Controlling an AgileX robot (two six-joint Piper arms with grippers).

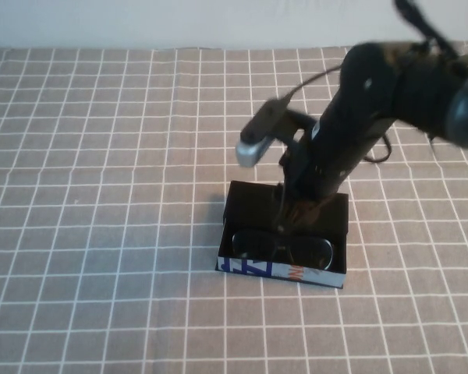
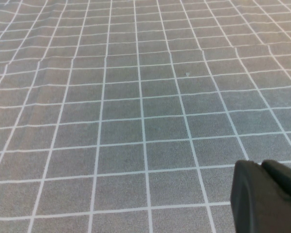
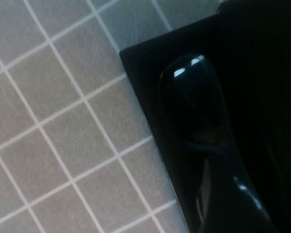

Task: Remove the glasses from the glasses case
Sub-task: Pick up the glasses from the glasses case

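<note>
The glasses case lies open on the checked cloth, its light blue printed front side toward me, black inside. The black glasses lie in it, behind the front wall. My right gripper reaches down from the right into the middle of the case, right over the glasses' bridge. In the right wrist view a glossy dark lens sits inside the black case; the rest is too dark to read. My left gripper shows only in its own wrist view, shut and empty above bare cloth.
A grey cloth with a white grid covers the whole table. The right arm's wrist camera and cable hang above the case's far left corner. A pale wall runs along the far edge.
</note>
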